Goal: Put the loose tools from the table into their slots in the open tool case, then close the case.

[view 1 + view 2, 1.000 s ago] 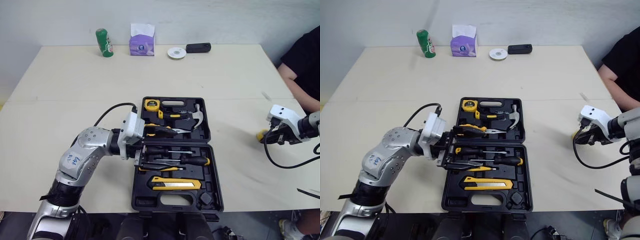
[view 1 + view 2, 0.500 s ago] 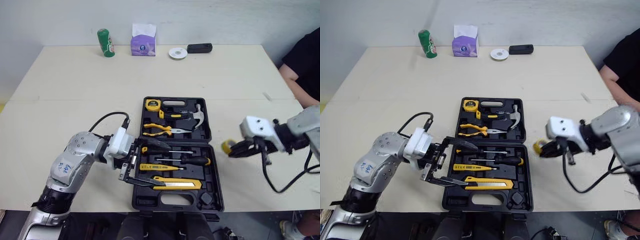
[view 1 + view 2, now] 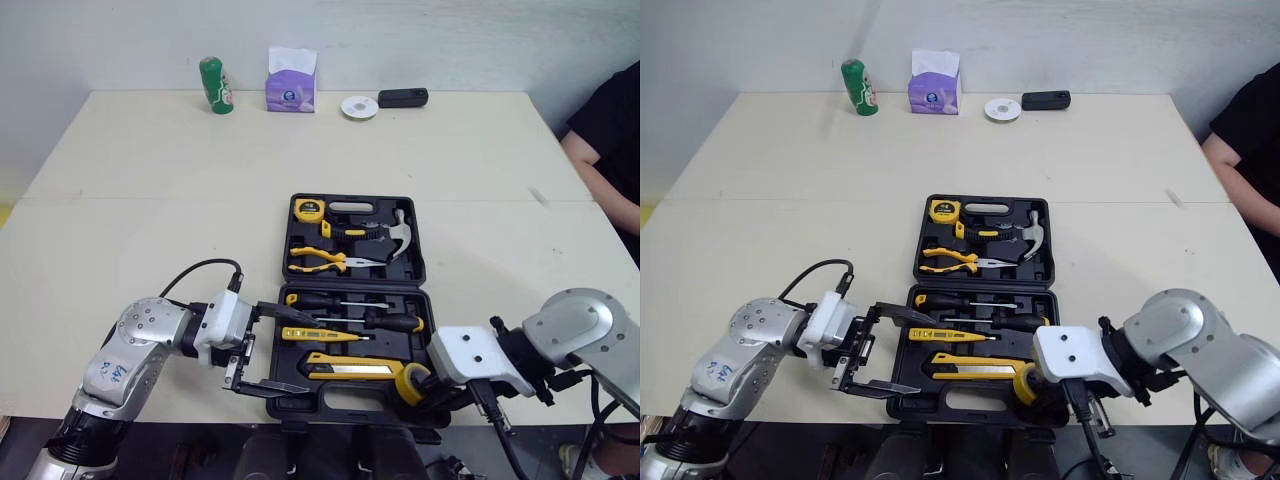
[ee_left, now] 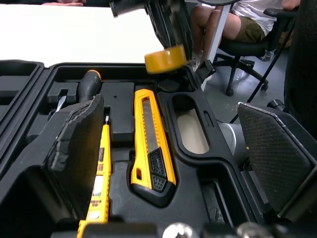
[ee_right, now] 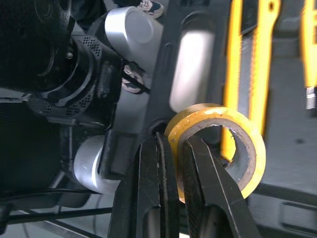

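The right gripper (image 3: 424, 392) has swung in from the table's right side to the near right corner of the open black plastic tool case (image 3: 350, 286). It pinches the wall of the one yellow tape roll (image 3: 411, 382), which hangs just above that corner. The left gripper (image 3: 300, 352) has backed to the case's near left edge, spread wide and empty. This looks like the slotting step: next, lower the roll into a corner recess beside the single yellow utility knife (image 3: 352, 366) and release.

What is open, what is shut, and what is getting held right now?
tool case: open, lid lying flat.
left gripper: open, empty.
right gripper: shut on the tape roll.
tape roll: held at the case's near right corner.
utility knife: lying in its slot.
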Robot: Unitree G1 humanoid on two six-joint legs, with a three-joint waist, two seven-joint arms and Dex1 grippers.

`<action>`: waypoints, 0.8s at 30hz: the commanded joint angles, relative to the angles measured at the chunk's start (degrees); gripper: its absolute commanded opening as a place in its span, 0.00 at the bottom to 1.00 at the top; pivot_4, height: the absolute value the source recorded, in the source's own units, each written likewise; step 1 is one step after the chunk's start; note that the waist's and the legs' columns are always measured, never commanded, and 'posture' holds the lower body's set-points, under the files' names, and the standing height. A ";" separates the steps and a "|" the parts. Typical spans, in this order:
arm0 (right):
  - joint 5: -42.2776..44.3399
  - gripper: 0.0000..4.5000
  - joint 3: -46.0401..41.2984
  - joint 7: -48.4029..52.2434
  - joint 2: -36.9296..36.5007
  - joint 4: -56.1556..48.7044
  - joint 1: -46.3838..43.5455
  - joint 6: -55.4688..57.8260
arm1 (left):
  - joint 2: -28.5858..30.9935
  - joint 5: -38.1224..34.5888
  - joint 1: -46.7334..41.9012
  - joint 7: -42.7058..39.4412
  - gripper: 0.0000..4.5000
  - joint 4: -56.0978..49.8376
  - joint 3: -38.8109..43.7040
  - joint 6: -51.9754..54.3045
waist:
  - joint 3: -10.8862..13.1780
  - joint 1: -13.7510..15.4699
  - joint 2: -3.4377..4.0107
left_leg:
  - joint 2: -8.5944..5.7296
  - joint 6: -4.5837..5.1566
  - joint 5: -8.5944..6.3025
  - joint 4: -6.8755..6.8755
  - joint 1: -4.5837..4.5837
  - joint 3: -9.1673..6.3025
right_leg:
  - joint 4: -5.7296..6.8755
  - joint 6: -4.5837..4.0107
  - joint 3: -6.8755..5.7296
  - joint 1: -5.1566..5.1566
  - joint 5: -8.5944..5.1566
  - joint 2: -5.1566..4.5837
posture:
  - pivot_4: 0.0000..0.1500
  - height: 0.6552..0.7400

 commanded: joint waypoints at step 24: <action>-8.05 0.00 9.06 -1.76 -2.49 0.60 -1.99 0.72 | 0.29 2.03 4.27 3.20 1.00 -4.35 -0.70 -1.53 | -0.09 -0.06 -0.17 | 0.02 0.00 0.00 0.02 0.04 -0.08 | -0.01 -0.01 -0.03 0.06 -0.01 0.00 | 1.00 1.00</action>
